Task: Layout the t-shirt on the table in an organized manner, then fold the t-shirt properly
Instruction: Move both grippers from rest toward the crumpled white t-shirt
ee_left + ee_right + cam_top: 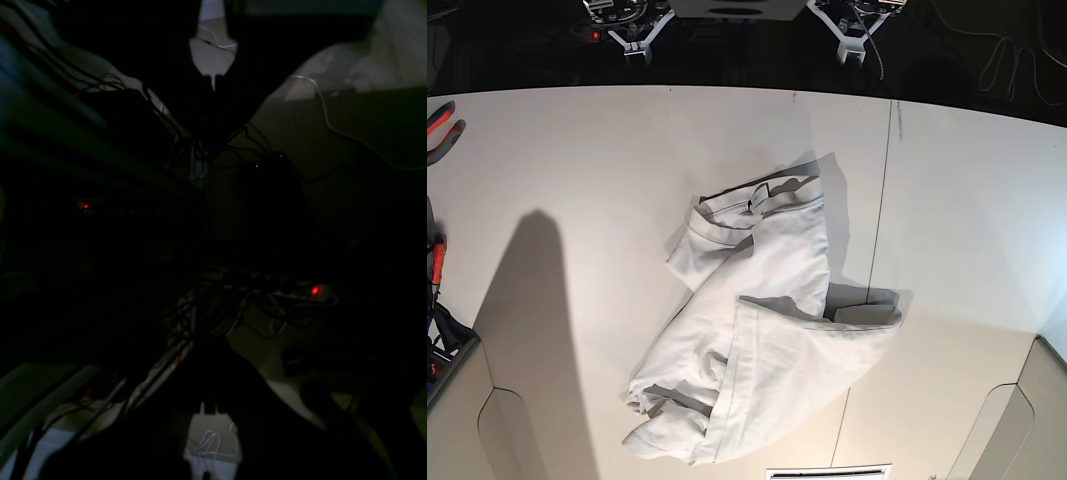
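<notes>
While t-shirt (762, 330) lies crumpled mid-table (577, 160) — both claws clenched, empty, off the cloth.

Dim view, closed left end effector (213, 87) silhouette, tangled black cables (233, 146), white cable (325, 113), red indicator light (84, 206)

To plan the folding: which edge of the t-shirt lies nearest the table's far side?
The wide stitched band; the long stitched hem lies towards the near side.
</notes>
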`<control>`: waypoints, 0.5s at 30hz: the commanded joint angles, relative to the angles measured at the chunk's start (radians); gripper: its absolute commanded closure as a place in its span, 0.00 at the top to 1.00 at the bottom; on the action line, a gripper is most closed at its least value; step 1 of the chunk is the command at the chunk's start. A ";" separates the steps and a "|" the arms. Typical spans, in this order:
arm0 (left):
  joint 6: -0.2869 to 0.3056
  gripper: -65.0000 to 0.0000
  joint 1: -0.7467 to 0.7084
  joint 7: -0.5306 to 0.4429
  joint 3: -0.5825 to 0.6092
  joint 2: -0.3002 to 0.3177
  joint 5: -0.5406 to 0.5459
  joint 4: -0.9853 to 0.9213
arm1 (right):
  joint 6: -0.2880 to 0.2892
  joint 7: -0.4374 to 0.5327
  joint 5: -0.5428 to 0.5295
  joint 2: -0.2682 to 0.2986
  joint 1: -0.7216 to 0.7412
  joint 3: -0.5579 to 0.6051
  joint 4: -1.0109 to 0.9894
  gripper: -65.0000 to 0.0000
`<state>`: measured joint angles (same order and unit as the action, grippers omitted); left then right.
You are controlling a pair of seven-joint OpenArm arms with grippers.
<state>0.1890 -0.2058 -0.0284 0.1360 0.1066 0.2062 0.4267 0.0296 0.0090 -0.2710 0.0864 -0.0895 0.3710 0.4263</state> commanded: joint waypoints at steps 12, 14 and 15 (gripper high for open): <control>0.051 0.00 -0.195 -0.021 -0.192 0.032 0.003 0.267 | 0.000 0.006 0.007 0.085 -0.191 0.001 0.307 0.00; 0.104 0.00 -0.219 -0.020 -0.204 0.040 0.009 0.309 | 0.000 0.006 0.030 0.091 -0.227 0.001 0.356 0.00; 0.124 0.00 -0.232 -0.020 -0.204 0.046 0.021 0.331 | -0.001 0.006 0.041 0.094 -0.244 0.001 0.380 0.00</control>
<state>0.3054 -0.4278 -0.0387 -0.0658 0.1448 0.2234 0.7506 0.0242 0.0036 -0.2295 0.1757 -0.3252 0.3714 0.7971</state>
